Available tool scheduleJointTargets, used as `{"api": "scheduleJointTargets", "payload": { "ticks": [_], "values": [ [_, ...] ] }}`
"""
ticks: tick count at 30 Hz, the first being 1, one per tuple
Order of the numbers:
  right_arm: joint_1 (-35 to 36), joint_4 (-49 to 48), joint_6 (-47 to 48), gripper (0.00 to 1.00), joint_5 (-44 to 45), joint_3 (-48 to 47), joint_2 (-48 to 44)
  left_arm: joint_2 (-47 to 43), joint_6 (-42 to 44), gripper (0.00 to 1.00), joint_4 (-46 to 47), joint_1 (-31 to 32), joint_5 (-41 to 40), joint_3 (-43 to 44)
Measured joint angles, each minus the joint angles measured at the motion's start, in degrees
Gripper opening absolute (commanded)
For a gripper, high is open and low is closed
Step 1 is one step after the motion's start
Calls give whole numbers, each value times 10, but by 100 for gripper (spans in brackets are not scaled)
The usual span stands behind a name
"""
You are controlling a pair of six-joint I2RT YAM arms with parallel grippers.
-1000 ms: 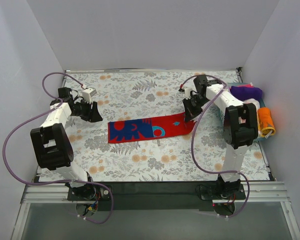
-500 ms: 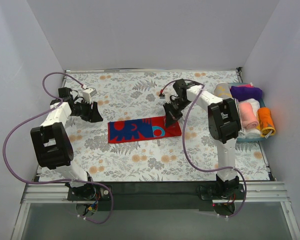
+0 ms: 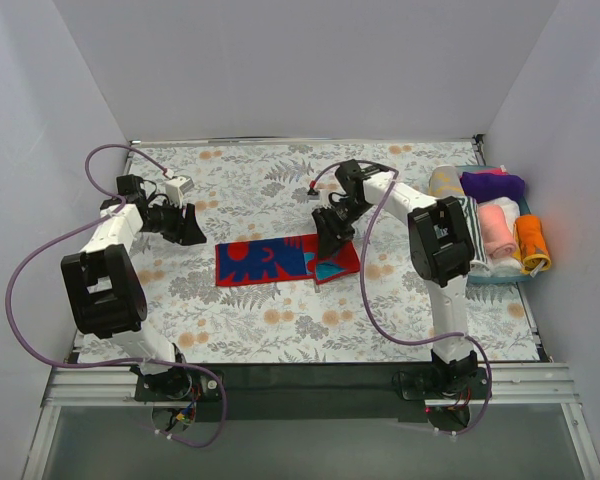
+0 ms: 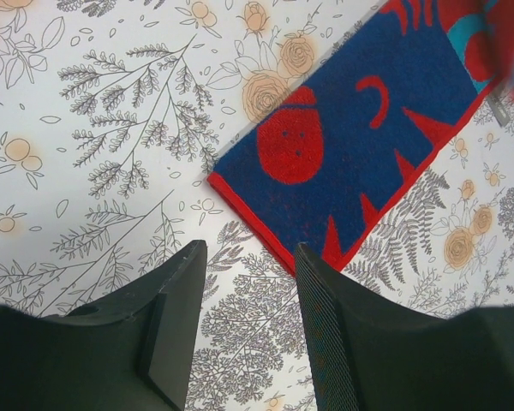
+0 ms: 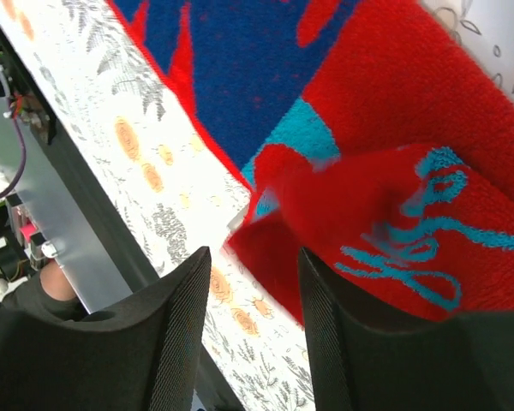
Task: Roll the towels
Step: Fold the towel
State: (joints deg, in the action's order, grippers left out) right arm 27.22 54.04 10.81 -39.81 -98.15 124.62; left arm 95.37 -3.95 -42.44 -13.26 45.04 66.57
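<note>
The red and teal-blue towel (image 3: 270,260) lies flat across the middle of the flowered covering. Its right end is folded back over itself, teal script showing on the fold (image 5: 403,214). My right gripper (image 3: 330,238) hangs over that folded end with its jaws apart (image 5: 253,257); the fold lies against the right finger (image 5: 343,342). My left gripper (image 3: 188,228) is open and empty, just left of the towel's left end (image 4: 360,145), above the covering (image 4: 244,257). A salmon-pink towel (image 3: 496,228) lies rolled in the bin at the right.
A bin (image 3: 500,280) at the right edge holds several rolled towels, among them a purple one (image 3: 492,184) and an orange one (image 3: 532,245). White walls close in the table on three sides. The metal frame (image 5: 60,223) runs along the near edge.
My right gripper has moved left along the towel, carrying its right end over onto itself, so the towel is now shorter. The left arm has not moved.
</note>
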Motion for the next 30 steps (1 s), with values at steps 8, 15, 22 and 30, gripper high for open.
{"api": "scheduleJointTargets", "payload": {
  "ticks": [8, 15, 22, 30],
  "values": [
    [-7, 10, 32, 40, -26, -14, -59, 0, 8, 35, -10, 3, 6, 1],
    [-17, 10, 55, 41, 27, -68, -68, 0, 16, 34, -10, 16, 4, -1],
    [-14, 0, 61, 37, 120, -141, -17, 0, 20, 34, -9, 31, 2, -6],
    [45, -10, 61, 36, 190, -145, 4, 2, 19, 34, -4, 49, -25, -14]
  ]
}}
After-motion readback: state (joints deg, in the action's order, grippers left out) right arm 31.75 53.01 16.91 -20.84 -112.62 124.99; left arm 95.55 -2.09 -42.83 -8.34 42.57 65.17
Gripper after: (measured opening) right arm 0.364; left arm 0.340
